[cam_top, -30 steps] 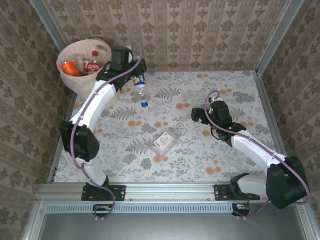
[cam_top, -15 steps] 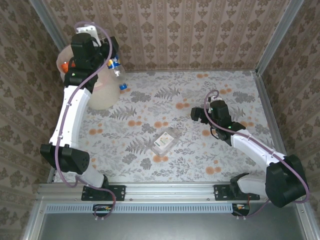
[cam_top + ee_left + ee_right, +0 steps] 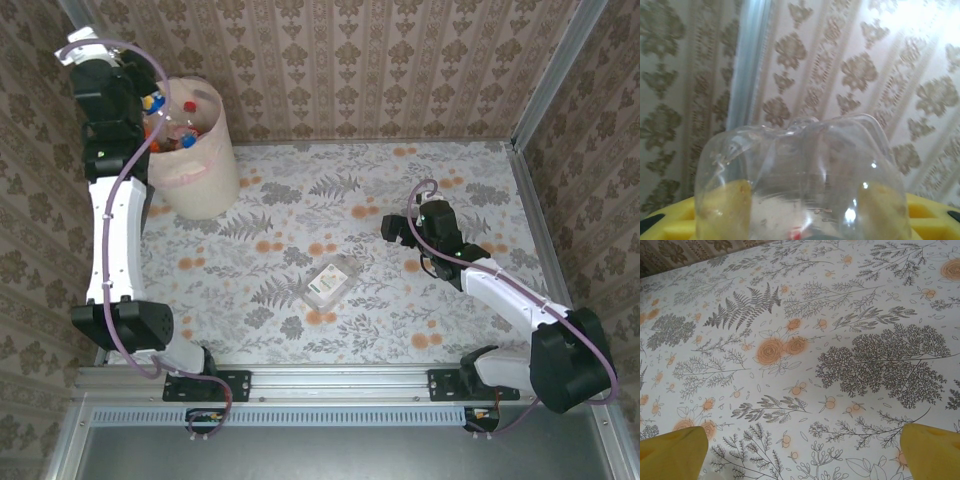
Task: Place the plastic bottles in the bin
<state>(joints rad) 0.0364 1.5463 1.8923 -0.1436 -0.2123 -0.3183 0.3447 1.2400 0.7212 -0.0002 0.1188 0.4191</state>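
Nearest the arm bases, a flattened pale plastic piece (image 3: 331, 282) is lying in the middle of the tabletop (image 3: 450, 170). It looks like a small clear pack with a label, not a bottle. It is the one thing lying loose on the floral cloth, so the task is looking close to its end.

A little farther and to the right, the right pincer (image 3: 395, 229) is hanging low over the cloth. Its yellow fingertips (image 3: 672, 452) are standing wide apart with nothing between them.

Farthest off, in the back left corner, the bin (image 3: 200, 185) is standing by the wall and is already carrying several plastic bottles (image 3: 190, 108) with red and orange on them. The left pincer (image 3: 140, 118) is hovering over the bin's mouth, its jaws drawn narrow around a clear bottle (image 3: 800, 170). The bottle's lobed base is bulging between the yellow fingers (image 3: 725, 210) in the wrist view. That bottle is not yet released, so letting it drop is the step in hand.
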